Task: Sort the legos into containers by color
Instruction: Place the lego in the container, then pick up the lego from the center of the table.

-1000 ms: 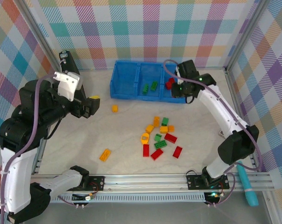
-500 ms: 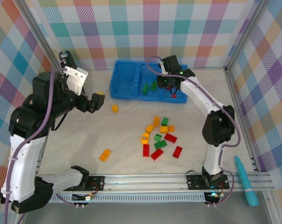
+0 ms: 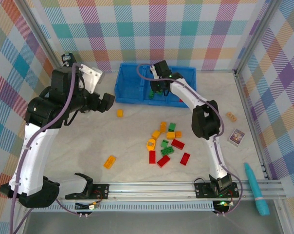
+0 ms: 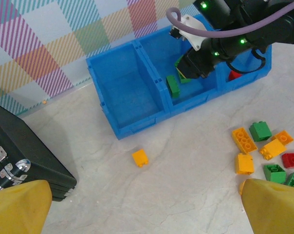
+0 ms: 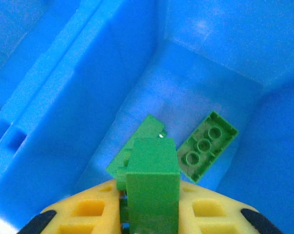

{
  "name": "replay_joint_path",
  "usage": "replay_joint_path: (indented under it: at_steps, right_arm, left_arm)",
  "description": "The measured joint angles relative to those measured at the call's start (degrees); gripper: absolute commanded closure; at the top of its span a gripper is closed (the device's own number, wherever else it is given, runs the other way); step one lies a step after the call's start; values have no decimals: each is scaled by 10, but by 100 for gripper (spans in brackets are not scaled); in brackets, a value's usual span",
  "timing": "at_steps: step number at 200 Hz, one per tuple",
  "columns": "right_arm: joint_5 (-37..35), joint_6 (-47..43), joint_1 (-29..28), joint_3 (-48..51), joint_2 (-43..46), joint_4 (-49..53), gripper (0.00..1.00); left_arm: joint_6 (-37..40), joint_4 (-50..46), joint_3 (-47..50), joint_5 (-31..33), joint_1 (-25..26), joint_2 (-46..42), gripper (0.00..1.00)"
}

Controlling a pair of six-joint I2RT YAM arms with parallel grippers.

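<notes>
The blue bin (image 3: 130, 100) stands at the back of the table with three compartments side by side. My right gripper (image 3: 158, 87) hangs over the middle compartment, with a green lego (image 5: 153, 190) held upright between its yellow fingers (image 5: 83, 214). Two more green legos (image 5: 208, 144) lie on that compartment's floor below it. A red lego (image 4: 234, 74) lies in the right compartment; the left one (image 4: 127, 92) holds nothing. My left gripper (image 3: 108, 101) is open, above the table left of the bin, near a lone orange lego (image 4: 140, 157). Several red, green and orange legos (image 3: 166, 144) lie mid-table.
A black case (image 4: 20, 156) sits at the back left by the wall. Another orange lego (image 3: 109, 161) lies alone at the front left. A tan piece (image 3: 231, 116) and a printed card (image 3: 236, 136) lie at the right. A teal tool (image 3: 256, 195) rests across the front rail.
My right gripper has swung left from the right compartment to over the middle one. My left arm has lowered slightly and its gripper has shifted right, toward the bin.
</notes>
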State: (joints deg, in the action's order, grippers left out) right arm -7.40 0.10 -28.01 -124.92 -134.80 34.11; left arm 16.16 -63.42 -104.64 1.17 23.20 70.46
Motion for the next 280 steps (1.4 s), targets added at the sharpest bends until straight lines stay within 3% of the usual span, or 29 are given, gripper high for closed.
replay_joint_path:
  at_steps: [45,92,141,192,233,280]
  right_arm:
    - [1,-10,-2,-5,-14,0,50]
    - [8,-10,-5,27,2,-10,47]
    - [19,21,-5,196,178,-1,45]
    - [8,134,-5,411,370,-2,44]
    - [17,228,-5,545,385,-1,42]
    - [25,281,-5,558,350,-23,35]
  left_arm:
    - [2,0,-2,8,0,12,0]
    - [2,0,-2,10,0,27,0]
    - [2,4,1,10,0,26,0]
    - [1,21,26,5,0,13,0]
    - [1,35,43,-3,0,-9,0]
    - [0,38,56,-7,0,-42,0]
